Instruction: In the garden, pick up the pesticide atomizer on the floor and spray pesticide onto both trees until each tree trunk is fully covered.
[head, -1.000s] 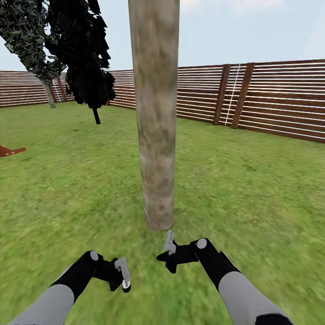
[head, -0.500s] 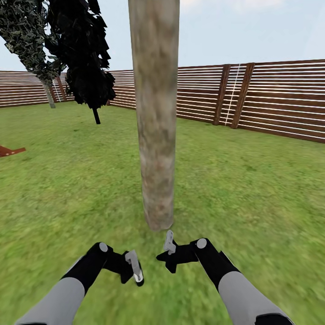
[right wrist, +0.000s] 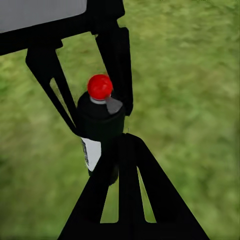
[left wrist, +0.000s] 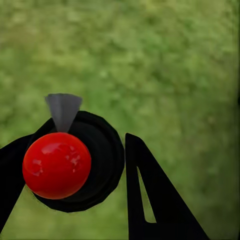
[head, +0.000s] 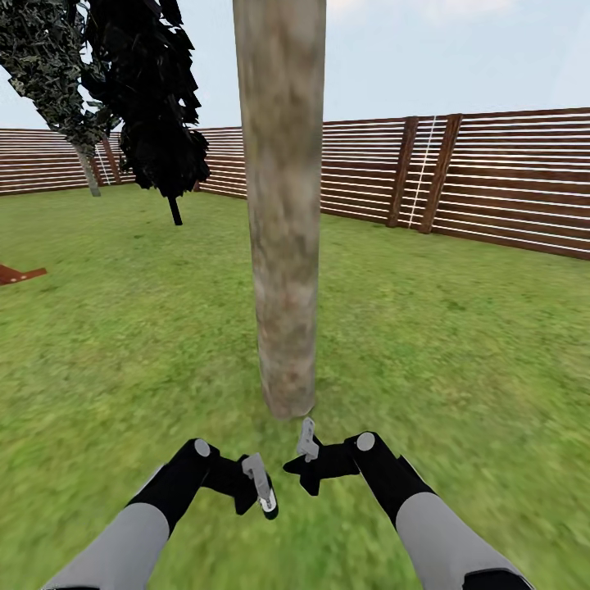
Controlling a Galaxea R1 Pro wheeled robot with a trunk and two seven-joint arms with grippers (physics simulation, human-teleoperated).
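**Atomizer clamped in left gripper, near trunk base**

The left gripper [head: 264,492], at lower centre of the head view, is clamped on the small black pesticide atomizer with red cap and white label [right wrist: 100,127]. In the left wrist view the atomizer's red cap [left wrist: 56,165] sits between the black fingers [left wrist: 150,200]. The right gripper [head: 305,459] hovers just right of it; whether its fingers are apart or together cannot be told. The thick, pale grey-beige mottled tree trunk [head: 283,205] rises at frame centre, just beyond both grippers. Green grass lawn [head: 459,344] surrounds it. The brown slatted wooden fence [head: 508,180] crosses the upper right.
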